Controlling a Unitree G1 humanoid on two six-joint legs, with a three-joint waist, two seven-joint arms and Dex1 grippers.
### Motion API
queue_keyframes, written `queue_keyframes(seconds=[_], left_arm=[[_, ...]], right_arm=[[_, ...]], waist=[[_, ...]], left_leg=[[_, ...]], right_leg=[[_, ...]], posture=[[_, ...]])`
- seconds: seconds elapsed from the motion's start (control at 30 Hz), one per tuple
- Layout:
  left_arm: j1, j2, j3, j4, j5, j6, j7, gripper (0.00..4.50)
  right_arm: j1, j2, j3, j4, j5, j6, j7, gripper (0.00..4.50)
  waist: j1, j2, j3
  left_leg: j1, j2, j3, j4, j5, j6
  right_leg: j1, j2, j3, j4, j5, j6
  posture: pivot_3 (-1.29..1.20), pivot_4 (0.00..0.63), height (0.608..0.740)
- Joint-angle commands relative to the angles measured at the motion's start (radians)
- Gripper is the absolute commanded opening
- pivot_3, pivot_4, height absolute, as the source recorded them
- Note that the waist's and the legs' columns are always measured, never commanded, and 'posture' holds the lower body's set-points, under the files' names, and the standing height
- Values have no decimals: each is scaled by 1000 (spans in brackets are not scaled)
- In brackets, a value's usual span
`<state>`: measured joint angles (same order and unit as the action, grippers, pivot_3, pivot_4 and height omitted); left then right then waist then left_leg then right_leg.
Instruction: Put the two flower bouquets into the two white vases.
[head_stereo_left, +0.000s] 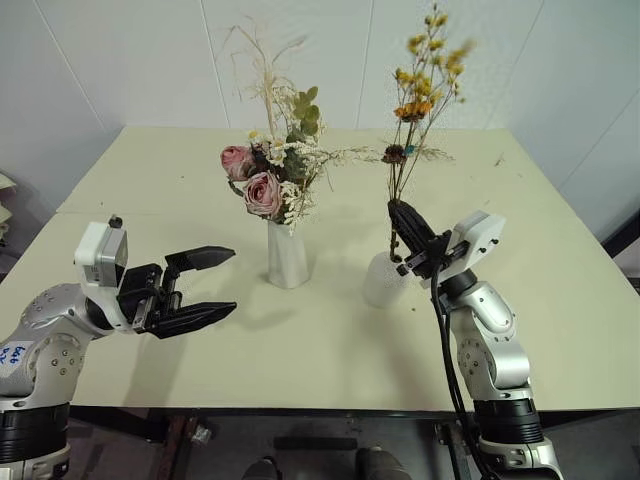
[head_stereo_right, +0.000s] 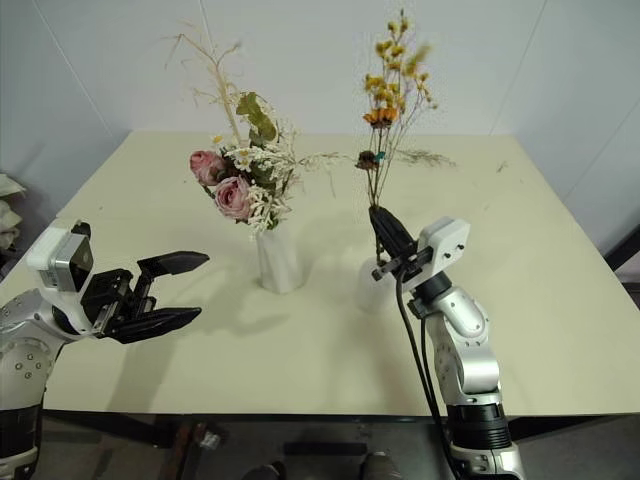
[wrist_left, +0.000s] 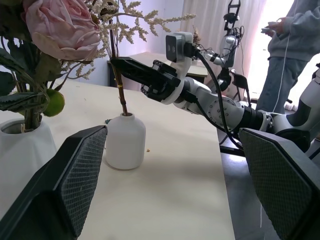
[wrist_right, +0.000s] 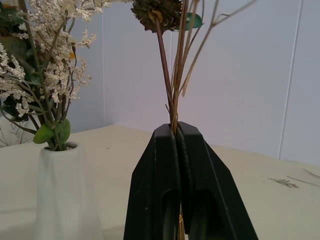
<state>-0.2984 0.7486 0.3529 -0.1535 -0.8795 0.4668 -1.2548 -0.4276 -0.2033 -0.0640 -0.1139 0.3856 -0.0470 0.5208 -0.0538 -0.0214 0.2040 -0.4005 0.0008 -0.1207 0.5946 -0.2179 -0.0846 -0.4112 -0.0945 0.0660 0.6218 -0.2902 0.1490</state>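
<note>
Head views: the table (head_stereo_left: 150, 190) carried 2 white vases. The tall vase (head_stereo_left: 287, 256) stood near the middle with the rose bouquet (head_stereo_left: 268, 175) upright in it. The round vase (head_stereo_left: 383, 281) stood to its right, apart from it, with the stems of the yellow bouquet (head_stereo_left: 425, 80) dropping into its mouth. The right gripper (head_stereo_left: 408, 226) was clamped on those stems just above the round vase. The left gripper (head_stereo_left: 205, 288) hovered over the table's near left part, well apart from the tall vase, jaws spread wide with nothing between them, pointing toward the vases.

Left wrist view: both black pads (wrist_left: 80, 175) stood far apart with nothing between them. Beyond them sat the round vase (wrist_left: 125, 141), a stem entering its mouth, and the right gripper (wrist_left: 122, 66) pinching that stem above it. A pink rose (wrist_left: 62, 27) and the tall vase's rim (wrist_left: 25, 135) showed beside it. A person (wrist_left: 290, 50) stood in the background past the table.

Right wrist view: the 2 fingers (wrist_right: 160, 190) pressed together on the thin stems (wrist_right: 175, 75), which rose straight out between them. The tall vase (wrist_right: 62, 195) with its white sprigs (wrist_right: 45, 65) stood to 1 side.
</note>
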Motion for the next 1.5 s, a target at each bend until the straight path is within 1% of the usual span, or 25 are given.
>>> queue_keyframes(seconds=[0.03, 0.27, 0.63, 0.8, 1.03, 1.23, 1.5], left_arm=[[-13, -2, 7, -16, -6, -16, -3, 4500], [-11, -3, 6, -19, -6, -15, -1, 4500], [-5, 6, 19, -20, -13, -8, -2, 4500], [-23, 5, 17, -17, -20, -6, -3, 4500], [-81, 41, 36, -25, -52, 30, -3, 4500], [-87, 64, 37, -51, -60, 47, 4, 4500], [-100, 62, 29, -48, -51, 55, 7, 4500]], right_arm=[[-30, -6, -6, -41, 14, -5, 3, 45], [-21, -13, -18, -34, 15, -4, 7, 45], [35, -19, -49, -1, 7, -28, 7, 45], [38, -14, -42, 14, 6, -34, 12, 45], [53, -6, -14, 33, -4, -39, 24, 45], [65, -7, -7, 32, -9, -38, 20, 45], [56, -7, 14, 31, -22, -43, 23, 45]], waist=[[0, 0, 0], [1, 0, 0], [-1, 0, 0], [1, 0, 0], [1, 0, 0], [0, 0, 0], [0, 0, 0]], left_leg=[[0, 0, 0, 0, 0, 0], [0, 0, 0, 0, 0, 0], [0, 0, 0, -1, 0, 0], [0, 0, 0, -1, 0, 0], [0, 0, 0, -1, 0, 0], [0, 0, 0, -1, 0, 0], [0, 0, 0, -1, 0, 0]], right_leg=[[0, 0, 0, 0, 0, 0], [0, 0, 0, 0, 0, 0], [0, 0, 0, -1, 0, 0], [0, 0, 0, -1, 0, 0], [0, 0, 0, -1, 0, 0], [0, 0, 0, -1, 0, 0], [0, 0, 0, -1, 0, 0]], posture=[[0, 150, 740], [0, 150, 740], [0, 150, 740], [0, 150, 740], [0, 150, 740], [0, 150, 740], [0, 150, 740]])
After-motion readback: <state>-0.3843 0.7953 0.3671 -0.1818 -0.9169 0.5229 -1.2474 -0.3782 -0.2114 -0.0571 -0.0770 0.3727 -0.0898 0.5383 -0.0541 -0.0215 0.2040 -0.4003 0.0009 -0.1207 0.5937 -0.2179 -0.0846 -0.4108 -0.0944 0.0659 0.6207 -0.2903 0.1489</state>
